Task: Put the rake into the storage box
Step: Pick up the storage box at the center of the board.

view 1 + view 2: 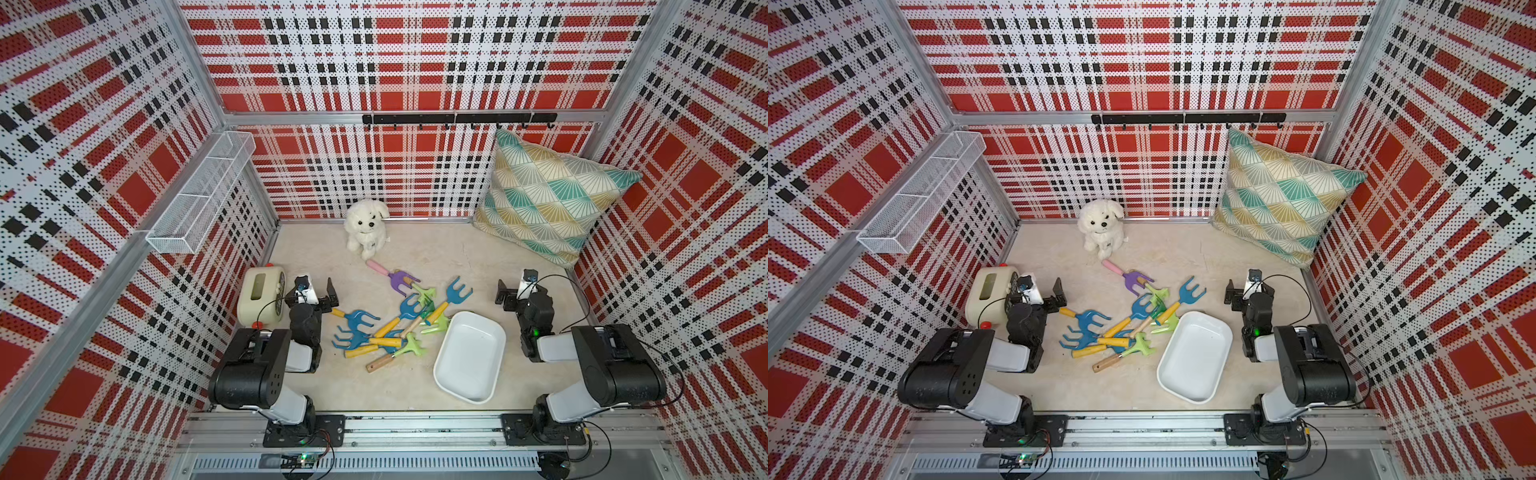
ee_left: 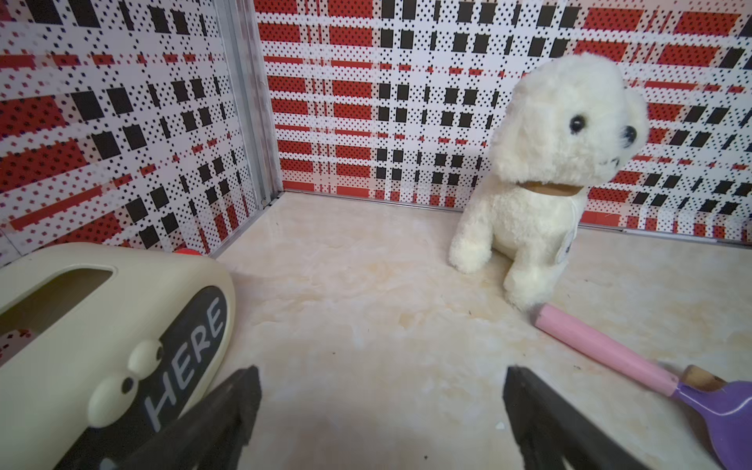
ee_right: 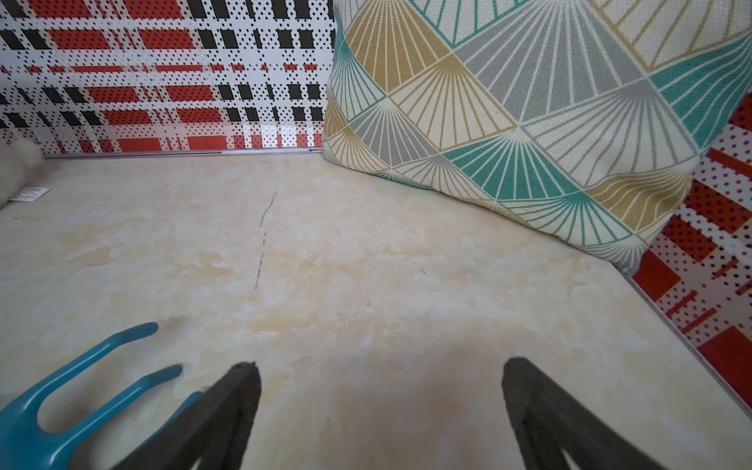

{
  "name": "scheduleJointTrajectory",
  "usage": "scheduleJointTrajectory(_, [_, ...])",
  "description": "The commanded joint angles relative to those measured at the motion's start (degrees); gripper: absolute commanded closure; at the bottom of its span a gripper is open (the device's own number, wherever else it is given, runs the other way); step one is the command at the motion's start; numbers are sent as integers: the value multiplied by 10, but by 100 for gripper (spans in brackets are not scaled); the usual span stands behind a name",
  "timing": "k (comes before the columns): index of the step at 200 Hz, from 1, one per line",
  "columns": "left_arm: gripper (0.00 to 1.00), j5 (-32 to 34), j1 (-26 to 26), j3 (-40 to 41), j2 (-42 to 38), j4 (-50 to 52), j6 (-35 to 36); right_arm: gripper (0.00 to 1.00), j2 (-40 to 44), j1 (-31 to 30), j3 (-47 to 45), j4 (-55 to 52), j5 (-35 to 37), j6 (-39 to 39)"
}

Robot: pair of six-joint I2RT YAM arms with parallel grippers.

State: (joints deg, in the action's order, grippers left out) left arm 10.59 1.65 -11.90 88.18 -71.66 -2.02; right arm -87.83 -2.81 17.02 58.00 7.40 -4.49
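Bare table (image 1: 469,257) beyond the heap left both arms free room. The storage box (image 1: 469,357) lay empty near the right arm, its rim just beside the heaped rakes (image 1: 386,332), probably for short carries. One blue rake (image 1: 457,293) protruded at the heap's edge. The left gripper (image 2: 382,374) and right gripper (image 3: 380,366) stood wide apart, holding nothing.

- Walls (image 1: 415,62): perforated panels in red, black and white plaid.
- Worktop (image 1: 457,257): pale marbled beige.
- Black hook rail (image 1: 457,118) on the back wall.
- Wire basket (image 1: 201,193) on a side wall.

About nine rakes (image 1: 390,326) — one storage box (image 1: 469,359)
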Motion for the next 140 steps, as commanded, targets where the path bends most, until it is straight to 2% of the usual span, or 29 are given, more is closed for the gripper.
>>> scheduleJointTrajectory(1, [1,2,-6,-14,7,-29,9,0,-6,7,11,25,9,6])
scheduleJointTrajectory(105, [1,-7,-10,-14,7,-29,7,0,-5,7,10,24,8,6])
scheduleJointTrajectory(123, [1,9,4,-10,-3,-31,17,0,-5,7,8,28,8,7])
scheduleJointTrajectory(140, [1,53,26,8,-32,-37,32,0,3,7,12,14,-44,28])
